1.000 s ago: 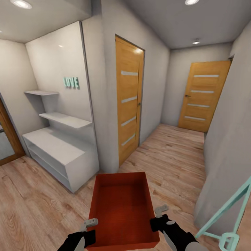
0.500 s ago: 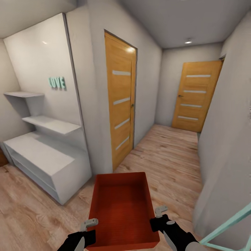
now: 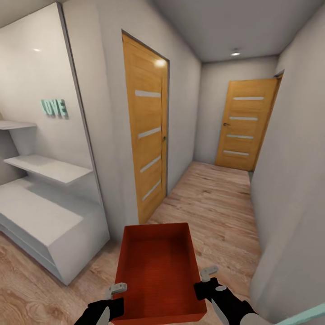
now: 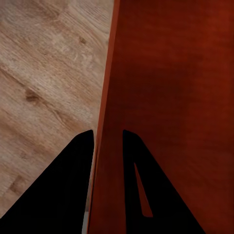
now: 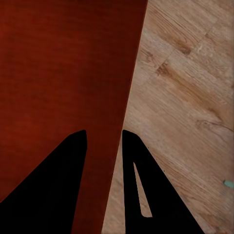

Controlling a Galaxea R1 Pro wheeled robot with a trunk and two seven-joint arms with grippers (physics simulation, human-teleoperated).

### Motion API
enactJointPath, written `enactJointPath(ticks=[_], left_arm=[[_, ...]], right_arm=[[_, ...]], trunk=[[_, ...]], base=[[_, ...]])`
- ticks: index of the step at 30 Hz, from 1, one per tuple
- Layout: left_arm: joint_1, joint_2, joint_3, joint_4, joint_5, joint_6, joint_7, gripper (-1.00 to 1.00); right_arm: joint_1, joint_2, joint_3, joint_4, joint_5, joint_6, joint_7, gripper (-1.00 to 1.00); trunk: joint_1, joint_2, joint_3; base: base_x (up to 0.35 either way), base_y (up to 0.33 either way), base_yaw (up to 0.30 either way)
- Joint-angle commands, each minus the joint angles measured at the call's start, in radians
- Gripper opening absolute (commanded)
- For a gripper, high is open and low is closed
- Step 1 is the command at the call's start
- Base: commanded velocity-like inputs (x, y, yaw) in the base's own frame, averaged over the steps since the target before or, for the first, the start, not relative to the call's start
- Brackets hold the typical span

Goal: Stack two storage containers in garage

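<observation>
1 red-orange storage container (image 3: 159, 271) is carried low and near, in front of the robot, above the wood-plank floor (image 3: 216, 198) of a hallway. the left gripper (image 4: 107, 139) pinches its left wall, 1 finger inside and 1 outside; the right gripper (image 5: 103, 139) pinches the right wall the same way. a grip on each side likely keeps the open bin level while the robot drives. counted: 1 container, 2 orange doors, the near left door (image 3: 145, 135) and the far door (image 3: 243, 124), and 1 white shelf unit (image 3: 45, 216) on the left.
</observation>
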Motion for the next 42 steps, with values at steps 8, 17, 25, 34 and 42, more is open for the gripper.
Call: enactJointPath(ticks=[8,17,25,34,42], left_arm=[[0.000,-0.001,0.000,-0.003,-0.021,-0.011,0.011,-1.00],[0.000,-0.001,0.000,-0.003,-0.021,-0.011,0.011,-1.00],[0.000,-0.001,0.000,-0.003,-0.021,-0.011,0.011,-1.00],[0.000,-0.001,0.000,-0.003,-0.021,-0.011,0.011,-1.00],[0.000,-0.001,0.000,-0.003,-0.021,-0.011,0.011,-1.00]], right_arm=[[0.000,0.036,-0.012,0.001,0.002,0.006,0.031,-1.00],[0.000,0.036,-0.012,0.001,0.002,0.006,0.031,-1.00],[0.000,0.036,-0.012,0.000,0.002,0.006,0.031,-1.00],[0.000,0.036,-0.012,0.001,0.002,0.006,0.031,-1.00],[0.000,0.036,-0.012,0.000,0.002,0.007,0.031,-1.00]], trunk=[[0.001,-0.001,-0.001],[0.001,-0.001,-0.001],[0.001,-0.001,-0.001],[0.001,-0.001,-0.001],[0.001,-0.001,-0.001]], base=[[0.323,0.045,0.000],[0.323,0.002,0.000],[0.323,0.000,0.000],[0.323,0.000,-0.038],[0.323,0.000,-0.249]])
